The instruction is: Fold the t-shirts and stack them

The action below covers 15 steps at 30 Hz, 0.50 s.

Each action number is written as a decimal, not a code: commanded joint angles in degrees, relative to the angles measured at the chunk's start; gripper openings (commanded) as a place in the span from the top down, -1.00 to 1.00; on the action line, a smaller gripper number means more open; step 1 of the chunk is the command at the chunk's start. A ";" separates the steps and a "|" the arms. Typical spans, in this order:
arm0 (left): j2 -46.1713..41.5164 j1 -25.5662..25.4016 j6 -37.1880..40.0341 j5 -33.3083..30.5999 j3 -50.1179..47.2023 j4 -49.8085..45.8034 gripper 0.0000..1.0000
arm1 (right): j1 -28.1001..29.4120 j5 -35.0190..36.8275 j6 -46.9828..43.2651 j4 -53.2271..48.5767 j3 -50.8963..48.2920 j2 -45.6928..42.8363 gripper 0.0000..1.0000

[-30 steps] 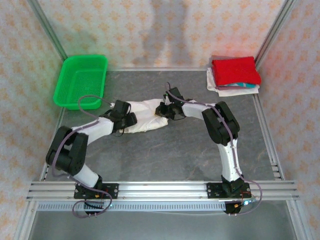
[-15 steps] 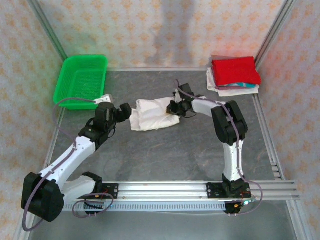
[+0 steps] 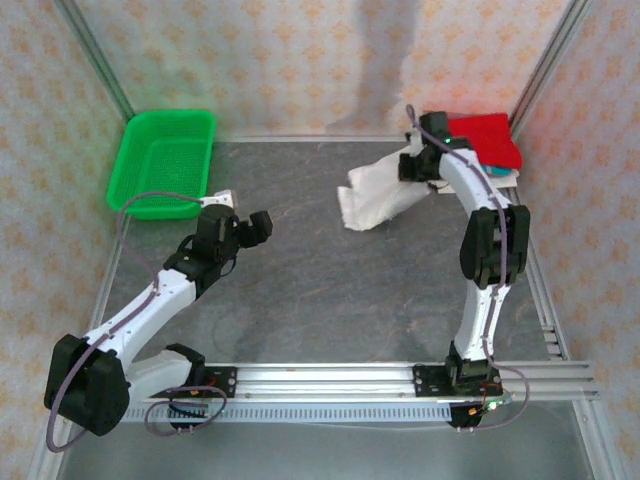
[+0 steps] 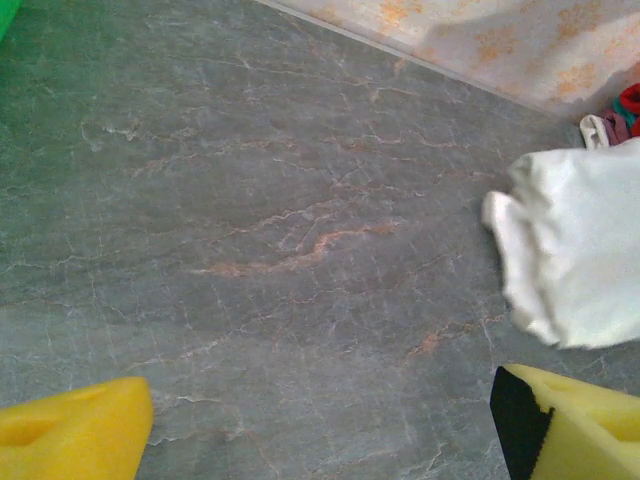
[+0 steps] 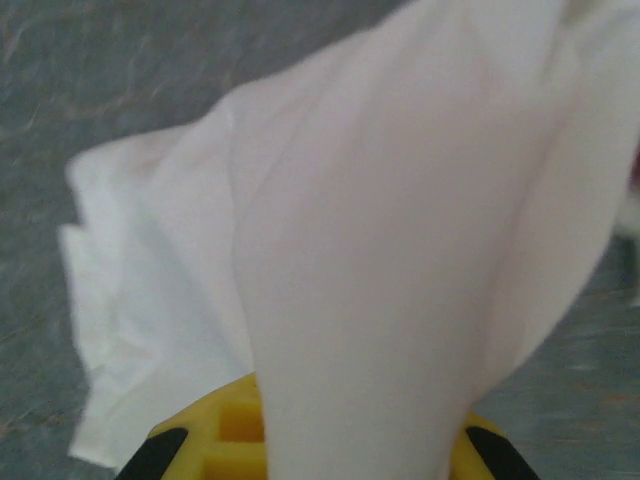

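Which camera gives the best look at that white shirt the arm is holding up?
The top external view: the whole white shirt shows, held by the right gripper near the folded stack. The left wrist view catches one bunched end; the right wrist view has blurry cloth close up.

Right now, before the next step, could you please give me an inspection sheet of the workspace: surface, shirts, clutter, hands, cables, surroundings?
Surface: grey marbled table.
Job's things: white t-shirt bunched, hanging from the right hand; folded stack, red on top, in the back right corner.
Clutter: green basket at back left, nothing seen inside.
Hands: left hand open, holding nothing, over the table; right hand shut on the white t-shirt, beside the folded stack.
Cables: cable looping off the left arm, apart from the shirts.
Surroundings: patterned walls; metal rail at the near edge.
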 commanded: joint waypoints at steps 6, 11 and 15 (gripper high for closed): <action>-2.17 -0.38 2.09 -2.94 0.01 -0.50 -0.78 | -3.90 5.45 -10.91 -11.37 25.93 9.66 1.00; -2.94 -0.38 2.52 -4.46 -0.76 -1.68 -0.78 | -6.23 4.24 -13.59 -15.64 42.75 17.71 1.00; -3.83 -0.38 2.53 -5.33 -1.87 -1.81 -0.78 | -7.27 1.87 -15.67 -11.47 43.84 18.03 1.00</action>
